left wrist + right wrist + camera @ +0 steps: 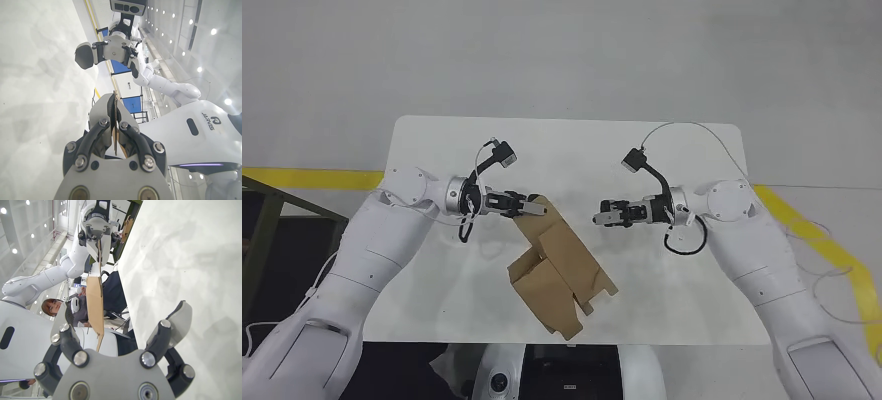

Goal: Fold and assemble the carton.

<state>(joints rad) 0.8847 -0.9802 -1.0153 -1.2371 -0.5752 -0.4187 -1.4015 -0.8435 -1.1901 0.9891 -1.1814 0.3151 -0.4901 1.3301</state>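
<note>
One carton (560, 268) flap pinched in L pincer (540, 209); R pincer (600, 217) agape.

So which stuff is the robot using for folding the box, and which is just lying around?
For the job: the carton, the left hand pinching its edge, the open right hand nearby.
Just there: the white table under it, the yellow floor tape, the dark rack beside the table.

Left arm (382, 240) and right arm (752, 250) are shelled in glossy white; left gripper (113, 102) and right gripper (122, 308) are made grey, with black linkages and silver screws.
</note>
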